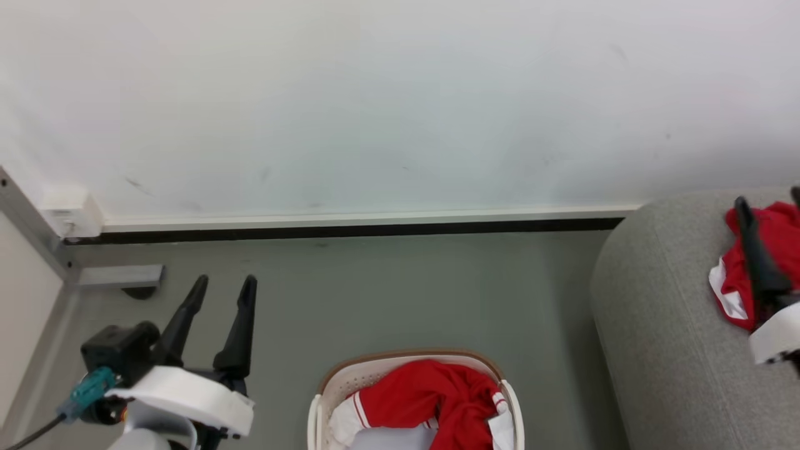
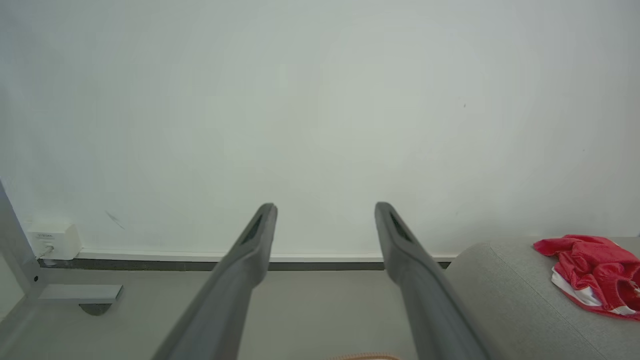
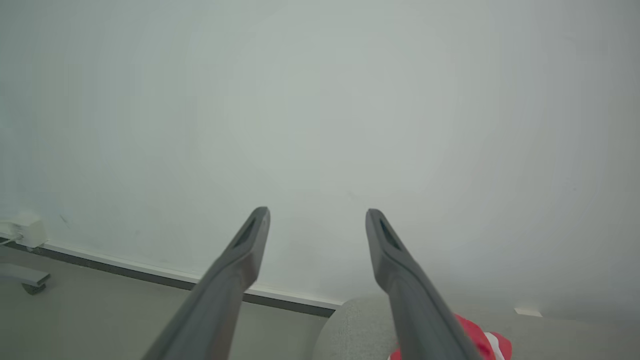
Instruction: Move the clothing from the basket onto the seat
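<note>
A red garment with white trim (image 1: 437, 397) lies in the white basket (image 1: 325, 400) at the bottom centre of the head view. Another red piece of clothing (image 1: 775, 250) rests on the grey seat (image 1: 662, 325) at the right, and shows in the left wrist view (image 2: 592, 272) and the right wrist view (image 3: 475, 337) too. My left gripper (image 1: 225, 286) hangs open and empty over the floor, left of the basket. My right gripper (image 1: 769, 200) is open above the garment on the seat, holding nothing.
A white wall with a dark skirting strip (image 1: 350, 230) runs behind. At the far left a grey metal frame leg (image 1: 119, 275) stands by a small white wall box (image 1: 69, 214). Grey floor (image 1: 406, 294) lies between basket and wall.
</note>
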Controlling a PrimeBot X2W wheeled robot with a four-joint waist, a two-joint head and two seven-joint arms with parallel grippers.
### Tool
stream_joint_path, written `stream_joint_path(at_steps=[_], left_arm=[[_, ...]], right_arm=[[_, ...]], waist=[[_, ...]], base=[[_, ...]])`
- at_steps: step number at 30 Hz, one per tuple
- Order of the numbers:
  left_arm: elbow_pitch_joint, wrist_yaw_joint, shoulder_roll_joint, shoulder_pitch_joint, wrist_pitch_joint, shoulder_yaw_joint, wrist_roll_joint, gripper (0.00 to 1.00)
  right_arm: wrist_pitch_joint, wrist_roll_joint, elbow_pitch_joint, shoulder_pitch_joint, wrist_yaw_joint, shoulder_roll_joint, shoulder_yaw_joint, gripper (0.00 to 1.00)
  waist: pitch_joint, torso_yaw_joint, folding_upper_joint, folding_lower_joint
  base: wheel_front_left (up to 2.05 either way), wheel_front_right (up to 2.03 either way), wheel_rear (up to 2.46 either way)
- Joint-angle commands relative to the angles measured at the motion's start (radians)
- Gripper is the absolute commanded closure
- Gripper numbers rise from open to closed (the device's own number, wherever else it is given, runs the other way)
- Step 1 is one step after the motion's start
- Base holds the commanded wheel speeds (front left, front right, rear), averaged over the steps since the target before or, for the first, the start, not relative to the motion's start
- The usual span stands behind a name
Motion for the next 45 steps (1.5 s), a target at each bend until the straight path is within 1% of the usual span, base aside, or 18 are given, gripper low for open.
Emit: stream_joint_path(at_steps=[1,2,5,8,11,13,17,22,27,31,35,45], left_arm=[[-0.004,0.006,-0.006,0.025,-0.002,0.015,0.019,0.00],[-0.009,0.009,-0.014,0.043,-0.002,0.032,0.030,0.00],[-0.013,0.012,-0.051,0.089,-0.002,0.083,0.075,0.00],[-0.013,-0.003,-0.104,0.128,-0.002,0.143,0.133,0.00],[-0.004,-0.038,-0.165,0.174,-0.002,0.206,0.187,0.00],[0.015,-0.071,-0.200,0.207,-0.002,0.247,0.222,0.00],[0.039,-0.133,-0.267,0.245,-0.002,0.324,0.290,0.00],[0.058,-0.202,-0.327,0.264,-0.002,0.395,0.363,0.00],[0.082,-0.255,-0.364,0.242,-0.002,0.446,0.419,0.00],[0.096,-0.283,-0.383,0.232,-0.002,0.473,0.446,0.00],[0.110,-0.301,-0.400,0.225,-0.002,0.489,0.470,0.00],[0.131,-0.327,-0.428,0.218,-0.002,0.516,0.493,0.00]], right_arm=[[-0.016,-0.020,-0.018,0.033,-0.003,0.032,-0.019,0.00],[-0.030,-0.039,-0.035,0.060,-0.003,0.075,-0.040,0.00],[-0.093,-0.125,-0.082,0.150,-0.003,0.175,-0.082,0.00],[-0.159,-0.181,-0.118,0.239,-0.003,0.256,-0.091,0.00],[-0.220,-0.207,-0.122,0.313,-0.003,0.308,-0.087,0.00],[-0.252,-0.195,-0.108,0.352,-0.003,0.340,-0.073,0.00],[-0.290,-0.189,-0.077,0.400,-0.003,0.361,-0.039,0.00],[-0.312,-0.200,-0.033,0.404,-0.003,0.376,0.005,0.00],[-0.324,-0.195,-0.012,0.380,-0.003,0.381,0.022,0.00],[-0.325,-0.198,-0.001,0.364,-0.003,0.383,0.025,0.00],[-0.329,-0.200,0.005,0.359,-0.003,0.383,0.023,0.00],[-0.333,-0.188,0.014,0.345,-0.003,0.384,0.026,0.00]], waist=[[-0.019,0.023,-0.0001,0.0003],[-0.021,0.026,-0.0001,0.0003],[-0.021,0.039,-0.0001,0.0003],[-0.027,0.051,-0.0001,0.0003],[-0.035,0.054,-0.0001,0.0003],[-0.042,0.050,-0.0001,0.0003],[-0.043,0.047,-0.0001,0.0003],[-0.036,0.040,-0.0001,0.0003],[-0.037,0.036,-0.0001,0.0003],[-0.035,0.034,-0.0001,0.0003],[-0.032,0.033,-0.0001,0.0003],[-0.032,0.030,-0.0001,0.0003]], base=[[0.00,0.00,0.00],[0.00,0.00,0.00],[0.00,0.00,0.00],[0.00,0.00,0.00],[0.00,0.00,0.00],[0.00,0.00,0.00],[0.00,0.00,0.00],[0.00,0.00,0.00],[0.00,0.00,0.00],[0.00,0.00,0.00],[0.00,0.00,0.00],[0.00,0.00,0.00]])
